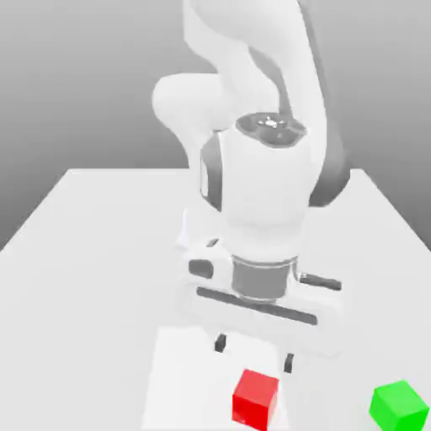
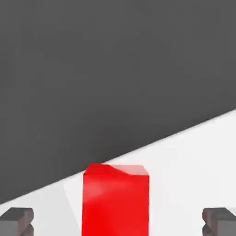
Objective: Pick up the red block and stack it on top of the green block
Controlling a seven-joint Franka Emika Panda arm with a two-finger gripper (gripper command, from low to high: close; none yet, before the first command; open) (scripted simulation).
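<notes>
The red block (image 1: 255,398) sits on the white table near its front edge. My gripper (image 1: 254,353) hangs just above and behind it, open, its two dark fingertips (image 1: 221,343) spread wide apart. In the hand view the red block (image 2: 116,200) lies between the two fingertips (image 2: 16,221), touching neither. The green block (image 1: 399,405) rests on the table toward the exterior view's right of the red one, apart from it and from the gripper.
The white table (image 1: 93,252) stretches back behind the arm. Its front edge lies close to both blocks. The arm's white body (image 1: 261,194) rises over the middle of the table.
</notes>
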